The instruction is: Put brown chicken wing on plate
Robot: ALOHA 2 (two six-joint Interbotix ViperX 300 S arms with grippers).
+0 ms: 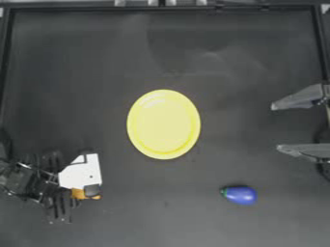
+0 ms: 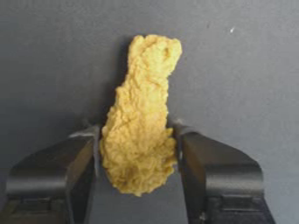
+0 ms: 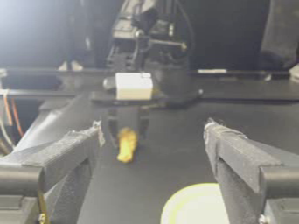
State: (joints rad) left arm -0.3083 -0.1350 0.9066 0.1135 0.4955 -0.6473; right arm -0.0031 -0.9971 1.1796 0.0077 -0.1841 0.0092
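My left hand (image 2: 137,144) is closed around the brown chicken wing (image 2: 142,118), gripping its thick end at the near-left part of the bench (image 1: 77,72). The narrow end pokes out past my fingers (image 2: 64,166). The plate (image 1: 163,124) lies well apart at mid-bench. My right hand (image 1: 278,128) waits wide open at the right edge, the blue eggplant (image 1: 241,195) nearby.

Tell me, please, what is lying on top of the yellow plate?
Nothing lies on the plate; its whole surface shows bare. The brown chicken wing sits apart, between the jaws of the left tool. The right tool waits open at the table's right edge.
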